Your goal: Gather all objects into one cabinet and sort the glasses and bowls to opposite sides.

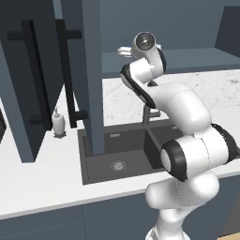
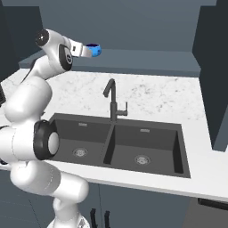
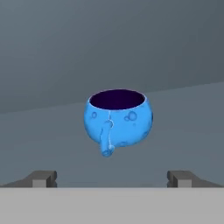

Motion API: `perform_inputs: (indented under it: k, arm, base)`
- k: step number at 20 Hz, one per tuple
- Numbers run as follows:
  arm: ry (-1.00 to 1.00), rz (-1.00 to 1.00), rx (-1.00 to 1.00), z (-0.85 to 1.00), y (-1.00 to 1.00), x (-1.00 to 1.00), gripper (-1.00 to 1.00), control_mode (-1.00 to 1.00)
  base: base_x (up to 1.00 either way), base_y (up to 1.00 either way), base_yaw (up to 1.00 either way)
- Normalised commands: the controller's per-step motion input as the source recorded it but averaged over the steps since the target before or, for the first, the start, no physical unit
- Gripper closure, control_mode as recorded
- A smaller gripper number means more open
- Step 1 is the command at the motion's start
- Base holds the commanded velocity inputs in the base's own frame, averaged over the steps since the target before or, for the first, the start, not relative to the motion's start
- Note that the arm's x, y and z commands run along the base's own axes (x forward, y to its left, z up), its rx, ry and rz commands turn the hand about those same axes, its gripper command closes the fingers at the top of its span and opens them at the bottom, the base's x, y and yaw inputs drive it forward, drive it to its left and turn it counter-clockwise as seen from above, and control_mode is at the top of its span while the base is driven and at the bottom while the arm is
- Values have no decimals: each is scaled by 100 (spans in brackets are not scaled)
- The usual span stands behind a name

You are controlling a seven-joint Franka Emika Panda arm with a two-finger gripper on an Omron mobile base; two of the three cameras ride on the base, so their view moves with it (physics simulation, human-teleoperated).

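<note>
A small bright-blue cup with a dark inside stands upright on the cabinet's flat shelf floor, its handle turned toward the hand. My gripper is open; its two dark fingertips sit wide apart, short of the cup and not touching it. From the right base view the cup sits just past the gripper at the left end of the cabinet shelf above the sink. In the left base view the gripper reaches into the cabinet. The bowl is out of view.
An open cabinet door with a long black bar handle hangs left of the arm. A pale soap bottle stands on the counter. A double black sink with a dark faucet lies below the shelf.
</note>
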Motion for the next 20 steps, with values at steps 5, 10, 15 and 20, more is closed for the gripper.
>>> perform_inputs:
  k: [5,10,15,20]
  arm:
    - [0,-3,1,0,0,21,-100,-100]
    - [0,0,2,0,-2,20,-100,-100]
    - [0,0,0,0,0,27,-100,-100]
    - [0,0,0,0,0,18,-100,-100]
  base:
    - [0,0,0]
    - [0,0,0]
    - [0,0,0]
    - [0,0,0]
